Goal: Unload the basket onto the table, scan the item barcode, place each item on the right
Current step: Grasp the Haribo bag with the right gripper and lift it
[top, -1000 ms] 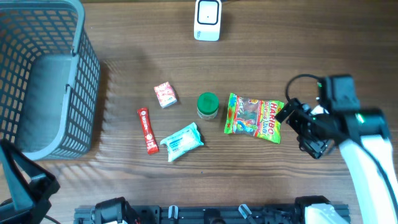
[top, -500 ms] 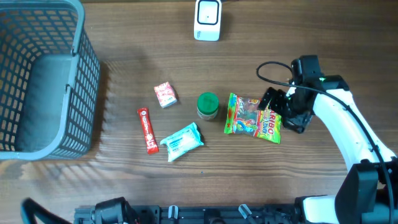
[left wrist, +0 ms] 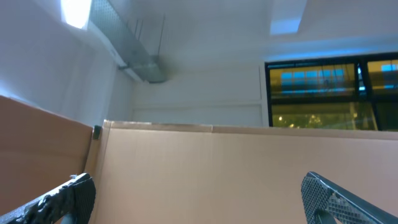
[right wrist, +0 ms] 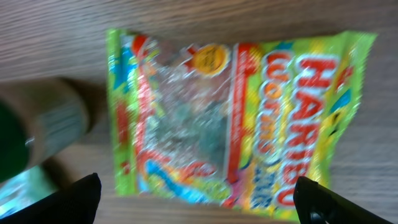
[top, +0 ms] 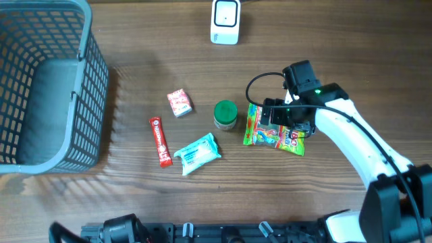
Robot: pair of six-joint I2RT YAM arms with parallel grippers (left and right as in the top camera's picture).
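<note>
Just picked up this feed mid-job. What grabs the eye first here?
The bright green Haribo worms bag lies right of centre on the table, with the right gripper directly over it, jaws wide open and nothing held. Next come the big grey mesh basket filling the left edge and the small white scanner-like unit at top centre.

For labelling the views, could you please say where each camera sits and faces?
Overhead: above the table, facing straight down; right arm, right tool over the Haribo bag.
Left wrist: on the left tool, facing up at a ceiling; fingertips show.
Right wrist: facing down at the bag; fingertips at bottom corners.
Overhead and right wrist share the bag and green-lidded jar.
</note>
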